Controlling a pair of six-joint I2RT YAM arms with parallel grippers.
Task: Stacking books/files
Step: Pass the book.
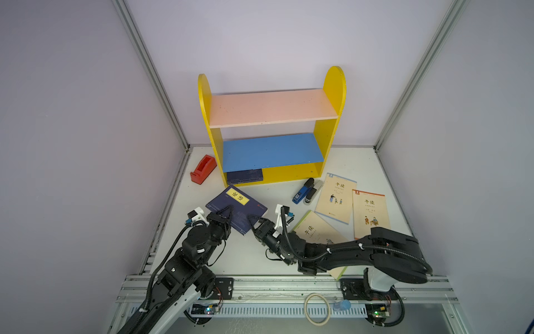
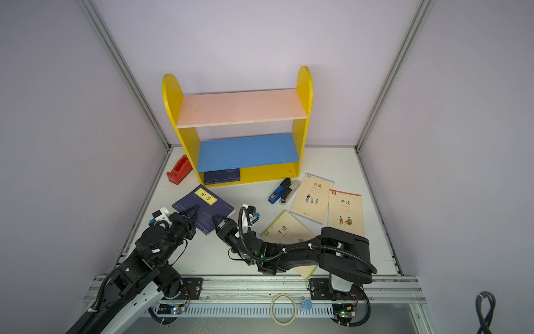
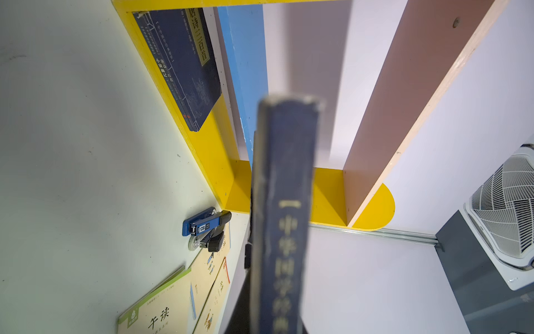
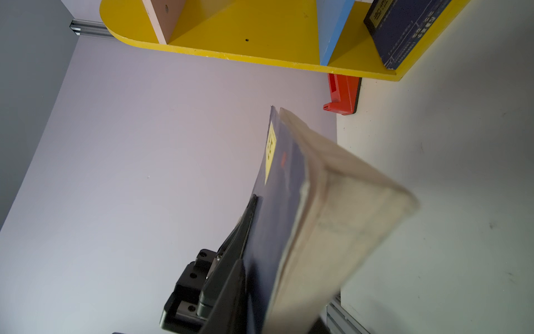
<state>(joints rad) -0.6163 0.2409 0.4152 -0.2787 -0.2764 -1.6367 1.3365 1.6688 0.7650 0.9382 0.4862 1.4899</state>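
Left gripper (image 1: 228, 213) and right gripper (image 1: 250, 217) are each clamped on one navy book (image 1: 237, 206), raised off the table (image 1: 245, 260). Ahead of them, other navy books (image 1: 244, 176) already lie on the shelf (image 1: 291, 173) floor. Three cream books (image 1: 335, 198) beside the right gripper are not yet stacked.

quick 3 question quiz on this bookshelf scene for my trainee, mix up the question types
1. True or false: the navy book with the yellow label is gripped by the left gripper alone.
2. The shelved navy books lie on: A the pink shelf, B the blue shelf, C the yellow bottom board.
3. How many cream books lie on the table?

Key
1. False: the right gripper is closed on it too.
2. C
3. Three
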